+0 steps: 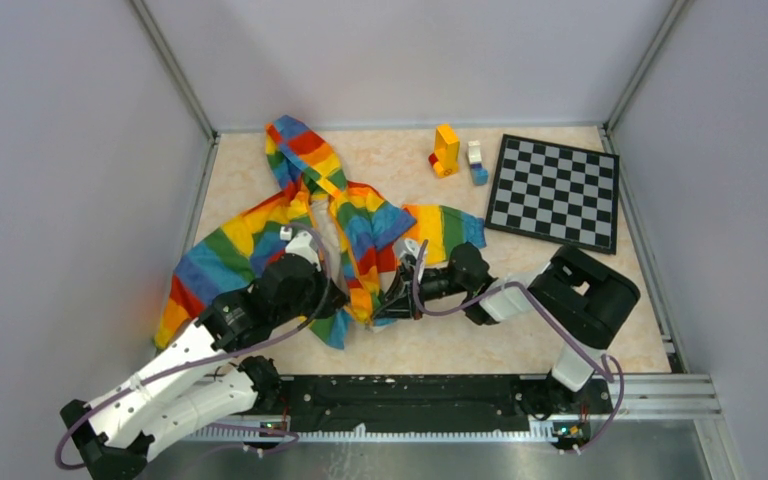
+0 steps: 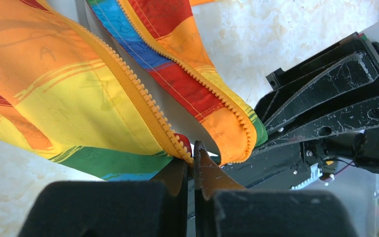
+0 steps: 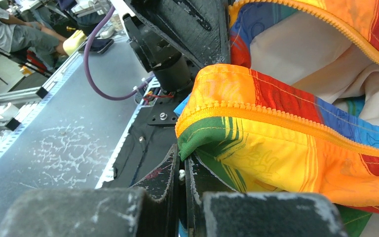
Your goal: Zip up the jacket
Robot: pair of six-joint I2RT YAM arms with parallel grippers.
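The jacket (image 1: 310, 215) is lying open on the table (image 1: 560, 310), its zipper teeth (image 2: 143, 106) standing apart down to the hem, while the left gripper (image 2: 192, 158) is pinching one strip's bottom end and the right gripper (image 3: 181, 163) is seemingly nipping the other hem corner (contact partly hidden), so all the zipping is remaining.

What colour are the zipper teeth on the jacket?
Orange: the jacket's zipper teeth show best in the left wrist view.

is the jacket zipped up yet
No, in the left wrist view the jacket lies open: its two orange rows of zipper teeth run apart with a gap between them.
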